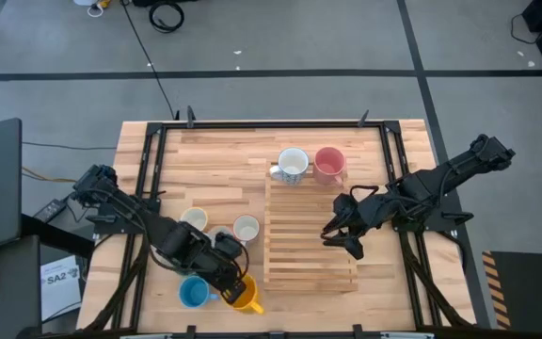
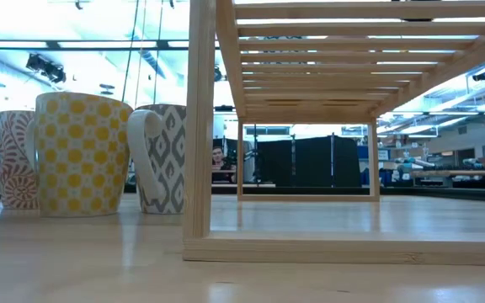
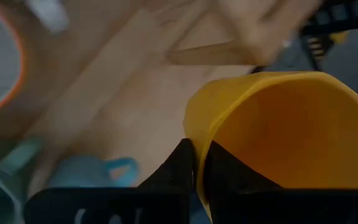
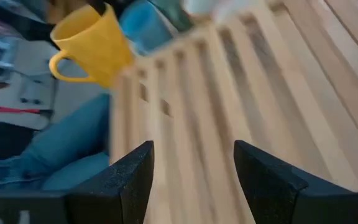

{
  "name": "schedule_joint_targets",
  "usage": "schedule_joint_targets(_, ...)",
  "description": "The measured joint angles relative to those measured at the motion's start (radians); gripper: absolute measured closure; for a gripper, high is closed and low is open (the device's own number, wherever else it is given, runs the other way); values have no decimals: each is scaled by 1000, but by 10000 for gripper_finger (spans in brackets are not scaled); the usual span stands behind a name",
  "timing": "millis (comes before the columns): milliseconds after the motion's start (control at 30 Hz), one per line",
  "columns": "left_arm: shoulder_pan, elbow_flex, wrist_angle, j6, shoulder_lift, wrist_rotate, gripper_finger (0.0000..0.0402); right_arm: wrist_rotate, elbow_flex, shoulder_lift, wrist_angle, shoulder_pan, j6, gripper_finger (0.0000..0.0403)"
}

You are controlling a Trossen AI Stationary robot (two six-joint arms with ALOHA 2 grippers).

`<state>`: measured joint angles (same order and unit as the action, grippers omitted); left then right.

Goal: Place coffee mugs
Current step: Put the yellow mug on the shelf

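Landmark: slatted wooden rack (image 1: 310, 231).
Left gripper (image 1: 237, 285): clenched on the yellow mug's (image 1: 246, 295) rim, one finger inside, so it can be lifted; near the rack's front-left corner.
Left arm pose: reaches high and forward.
Right gripper (image 1: 344, 240): released, above the rack's right edge.
Placed: white mug (image 1: 293, 166), pink mug (image 1: 328, 164) at the rack's far end.

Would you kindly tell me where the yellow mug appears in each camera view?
High view: yellow mug near the front edge, left of the slatted rack.
Low view: not identifiable.
Left wrist view: mug fills the right, rim pinched by the left gripper.
Right wrist view: mug upper left.
Shared landmark: the rack.
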<state>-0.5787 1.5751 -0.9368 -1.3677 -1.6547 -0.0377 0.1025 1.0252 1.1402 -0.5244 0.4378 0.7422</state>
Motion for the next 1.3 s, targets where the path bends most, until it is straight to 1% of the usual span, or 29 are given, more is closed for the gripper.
schedule_joint_targets(133,24,117,-73,0,0,-2,373,1,0,5,141,18,-103,176)
schedule_joint_targets(300,74,239,-145,3,2,-6,373,12,0,37,339,62,-276,176)
schedule_joint_targets(367,98,274,-174,3,2,-13,373,36,0,60,402,85,-340,176)
schedule_joint_targets(433,125,298,-189,3,2,-16,373,82,0,89,475,104,-403,176)
schedule_joint_targets(600,191,308,-210,3,2,-25,373,277,0,164,597,145,-520,176)
schedule_joint_targets(700,226,308,-225,16,2,-25,373,370,0,204,655,156,-597,176)
schedule_joint_targets(800,258,308,-233,26,2,-25,373,402,0,236,702,165,-658,176)
schedule_joint_targets(933,290,307,-261,28,2,-25,373,418,0,267,755,170,-689,176)
schedule_joint_targets(1133,307,307,-259,31,2,-26,372,578,0,283,794,176,-694,176)
schedule_joint_targets(1200,307,307,-257,30,2,-29,372,605,0,282,800,175,-694,176)
schedule_joint_targets(1300,307,307,-256,30,2,-28,372,611,0,282,826,172,-694,176)
